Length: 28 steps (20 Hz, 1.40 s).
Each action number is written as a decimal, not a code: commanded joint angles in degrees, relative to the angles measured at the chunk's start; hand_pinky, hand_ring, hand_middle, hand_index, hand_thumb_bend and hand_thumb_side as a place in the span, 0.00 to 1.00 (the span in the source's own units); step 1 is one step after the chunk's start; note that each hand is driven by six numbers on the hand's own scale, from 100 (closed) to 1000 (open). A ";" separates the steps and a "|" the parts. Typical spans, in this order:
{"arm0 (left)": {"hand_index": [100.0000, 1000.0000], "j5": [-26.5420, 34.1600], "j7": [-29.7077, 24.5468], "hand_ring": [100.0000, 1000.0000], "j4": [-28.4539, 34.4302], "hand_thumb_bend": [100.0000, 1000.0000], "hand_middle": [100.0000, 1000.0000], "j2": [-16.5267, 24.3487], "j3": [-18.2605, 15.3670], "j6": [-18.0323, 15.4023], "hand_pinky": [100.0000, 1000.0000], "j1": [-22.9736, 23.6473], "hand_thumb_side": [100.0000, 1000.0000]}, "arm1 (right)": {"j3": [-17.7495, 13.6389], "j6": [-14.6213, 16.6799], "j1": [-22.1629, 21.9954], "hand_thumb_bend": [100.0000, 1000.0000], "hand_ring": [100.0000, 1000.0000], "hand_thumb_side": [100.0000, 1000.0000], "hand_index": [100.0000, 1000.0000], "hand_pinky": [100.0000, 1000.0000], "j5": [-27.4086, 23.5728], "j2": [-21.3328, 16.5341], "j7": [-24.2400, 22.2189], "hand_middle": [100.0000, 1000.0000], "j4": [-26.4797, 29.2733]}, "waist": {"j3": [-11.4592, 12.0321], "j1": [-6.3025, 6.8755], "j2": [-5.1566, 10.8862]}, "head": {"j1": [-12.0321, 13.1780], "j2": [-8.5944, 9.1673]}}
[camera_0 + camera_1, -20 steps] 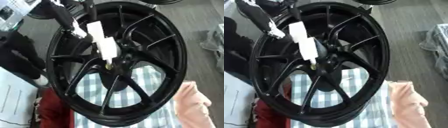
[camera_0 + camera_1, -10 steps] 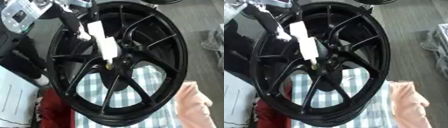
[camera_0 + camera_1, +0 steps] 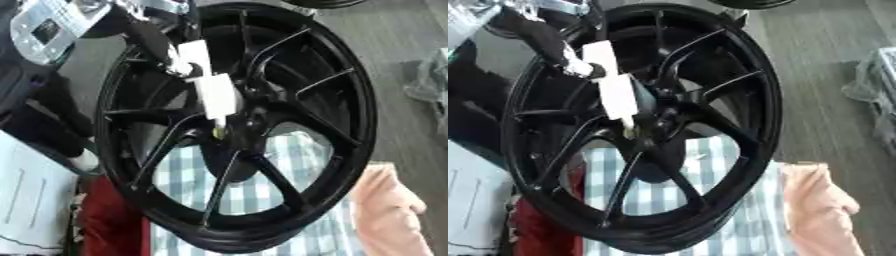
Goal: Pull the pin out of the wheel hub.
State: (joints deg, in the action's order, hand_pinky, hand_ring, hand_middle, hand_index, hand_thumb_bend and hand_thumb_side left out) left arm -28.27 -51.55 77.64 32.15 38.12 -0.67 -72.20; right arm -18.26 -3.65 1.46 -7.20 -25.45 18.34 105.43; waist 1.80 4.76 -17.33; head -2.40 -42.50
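Right now the left hand (image 3: 162,42) reaches in from the upper left, fingers closed around the white handle (image 3: 210,85) of the pin (image 3: 216,131), whose tip sits at the centre of the black wheel hub (image 3: 241,127). The pull looks barely begun; next it needs a straight draw back along the pin's line, up and to the left.

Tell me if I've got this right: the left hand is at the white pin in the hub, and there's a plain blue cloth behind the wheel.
Not quite. The cloth behind the wheel is blue-and-white checked, not plain, as the left eye view shows through the spokes. The rest stands: the left hand is at the white pin in the hub.
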 commanded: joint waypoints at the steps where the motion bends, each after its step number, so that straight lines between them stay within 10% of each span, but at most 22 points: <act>1: 0.53 -0.53 -0.39 0.75 -0.11 0.22 0.61 0.52 0.17 -0.18 0.87 -1.35 0.34 | -0.21 0.12 0.20 0.00 0.58 0.47 0.80 0.70 0.32 -1.81 0.01 0.54 0.54 | -0.10 -0.30 1.36 | 0.30 -0.36; 7: 0.43 0.84 -0.42 0.71 -0.35 0.02 0.56 0.27 0.31 0.98 0.83 -1.50 0.26 | 0.23 -0.04 0.09 0.00 0.58 0.47 0.80 0.70 0.41 -1.93 -0.50 0.54 0.47 | -0.05 -0.28 1.42 | 0.40 -0.37; 18: 0.29 4.28 -0.42 0.70 5.37 0.03 0.53 2.72 -1.96 2.51 0.81 -3.04 0.28 | 0.14 -0.14 -0.35 0.00 0.58 0.47 0.80 0.70 0.64 -2.11 -0.49 0.54 0.52 | 0.40 -0.07 1.69 | 0.40 -0.98; 28: 0.28 11.09 4.90 0.68 14.69 0.00 0.51 9.18 -12.49 6.12 0.80 -1.45 0.19 | -0.30 -0.08 -0.64 0.00 0.58 0.47 0.80 0.70 0.64 -1.80 -0.03 0.54 0.59 | 0.99 -0.30 1.55 | -0.03 -1.09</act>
State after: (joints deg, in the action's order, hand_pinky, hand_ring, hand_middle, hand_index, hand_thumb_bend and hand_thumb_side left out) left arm -18.35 -47.77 90.74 38.48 28.29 4.89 -72.84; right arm -17.97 -3.76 0.86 -6.78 -25.62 18.00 105.41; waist 2.75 4.84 -17.30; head -2.24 -43.26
